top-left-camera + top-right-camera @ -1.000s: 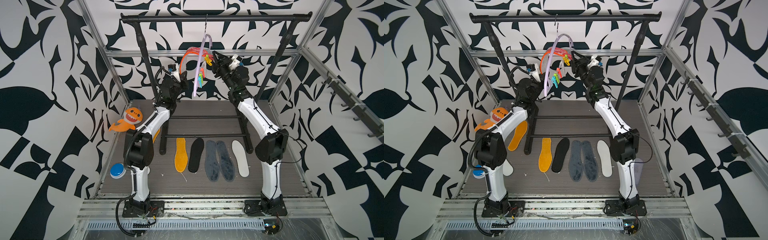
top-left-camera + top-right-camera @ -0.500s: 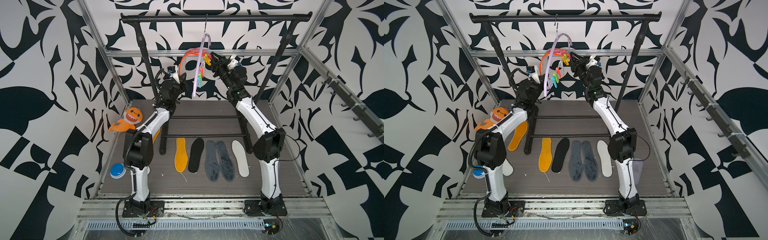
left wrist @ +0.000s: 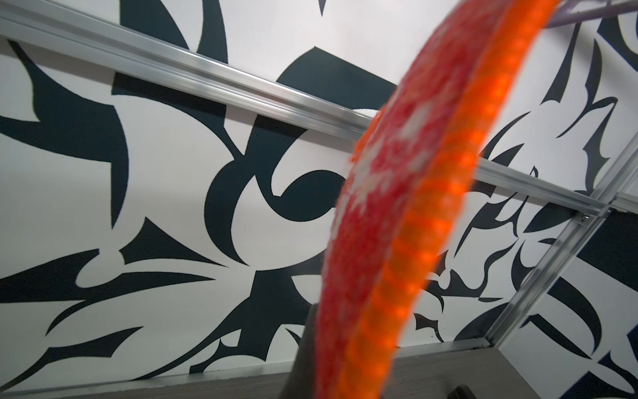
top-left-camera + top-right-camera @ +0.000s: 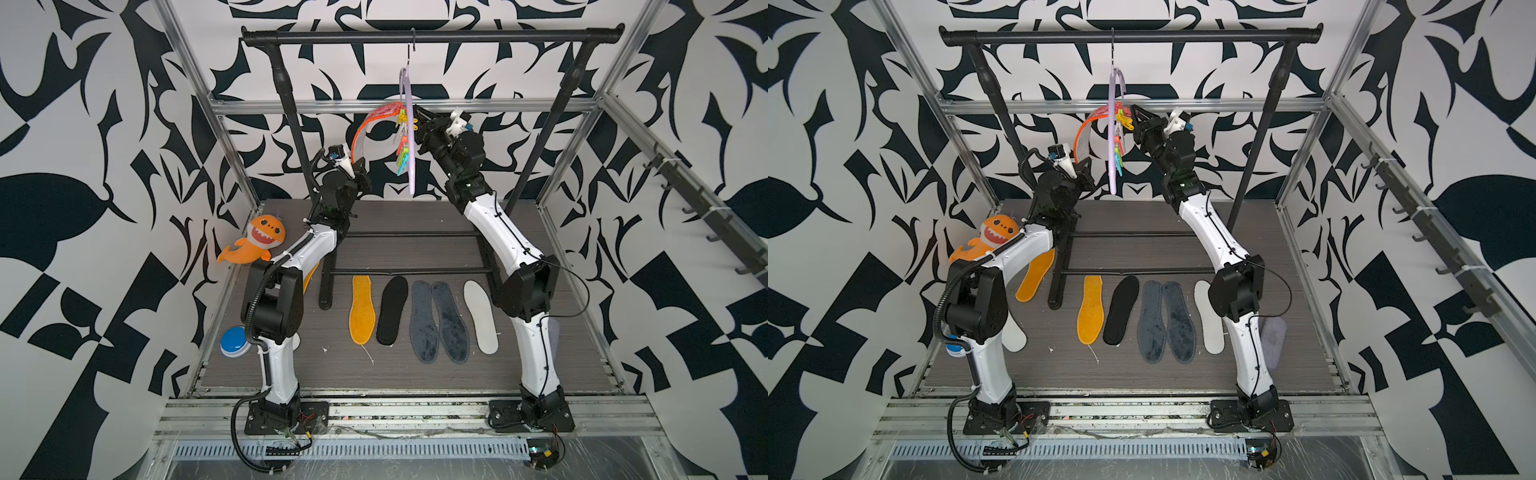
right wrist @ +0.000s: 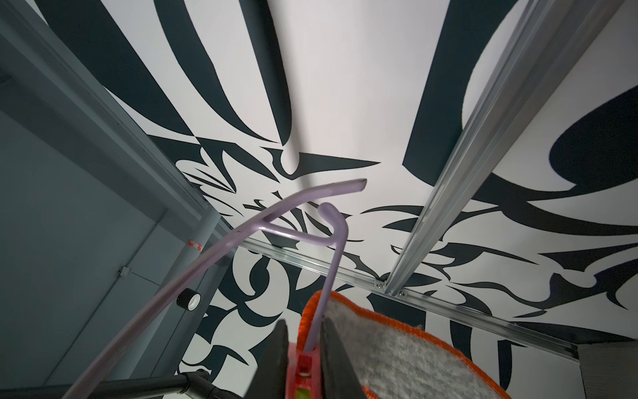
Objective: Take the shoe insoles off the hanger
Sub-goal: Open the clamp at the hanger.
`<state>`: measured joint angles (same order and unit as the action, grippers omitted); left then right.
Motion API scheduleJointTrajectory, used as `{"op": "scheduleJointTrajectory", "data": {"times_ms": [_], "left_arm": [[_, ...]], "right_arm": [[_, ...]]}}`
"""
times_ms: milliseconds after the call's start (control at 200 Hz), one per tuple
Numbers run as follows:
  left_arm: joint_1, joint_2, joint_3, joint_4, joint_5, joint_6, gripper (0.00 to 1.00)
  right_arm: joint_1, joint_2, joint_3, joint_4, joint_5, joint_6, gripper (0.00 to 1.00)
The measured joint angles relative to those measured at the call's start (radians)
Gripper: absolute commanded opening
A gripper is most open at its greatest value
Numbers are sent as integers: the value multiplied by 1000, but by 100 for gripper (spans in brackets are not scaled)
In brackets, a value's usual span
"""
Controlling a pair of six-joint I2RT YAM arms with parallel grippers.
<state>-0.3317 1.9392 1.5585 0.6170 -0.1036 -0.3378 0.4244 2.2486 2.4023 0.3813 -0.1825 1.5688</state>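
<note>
Right arm sits closer to hanger (image 4: 412,174) than second ago, jaws narrower. Black rail (image 4: 432,36) carries hanger, hung edge-on to top views. Eight insoles (image 4: 1158,320) lie on floor. Last insole (image 4: 1084,139) (grey, orange rim) bows from hanger down to left gripper (image 4: 357,168), clamped on its free end. Right gripper (image 4: 419,114) presses both sides of red peg (image 5: 303,368). Judgement: squeeze peg fully open first, then left draws insole down and away. Early pull likely drags hanger sideways.
</note>
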Motion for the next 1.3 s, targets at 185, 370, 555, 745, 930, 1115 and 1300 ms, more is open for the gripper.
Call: {"op": "scheduleJointTrajectory", "data": {"times_ms": [185, 370, 555, 745, 930, 1115, 1300], "left_arm": [[3, -6, -14, 6, -26, -9, 0], [5, -11, -25, 9, -54, -15, 0], [5, -20, -52, 10, -89, -29, 0], [7, -25, -60, 11, -117, -34, 0], [9, -27, -60, 13, -107, -34, 0], [11, -27, -60, 14, -55, -34, 0], [6, -55, -77, 11, 18, -28, 0]], "right_arm": [[10, 28, 54, -31, -3, 0, 17], [13, 43, 75, -36, -7, 0, 15], [16, 44, 89, -53, -8, 1, 14], [16, 53, 105, -65, -9, 1, 15], [16, 56, 109, -71, -14, 9, 26], [16, 56, 109, -71, -24, 0, 46], [9, 10, 12, -69, -27, -19, 59]]}}
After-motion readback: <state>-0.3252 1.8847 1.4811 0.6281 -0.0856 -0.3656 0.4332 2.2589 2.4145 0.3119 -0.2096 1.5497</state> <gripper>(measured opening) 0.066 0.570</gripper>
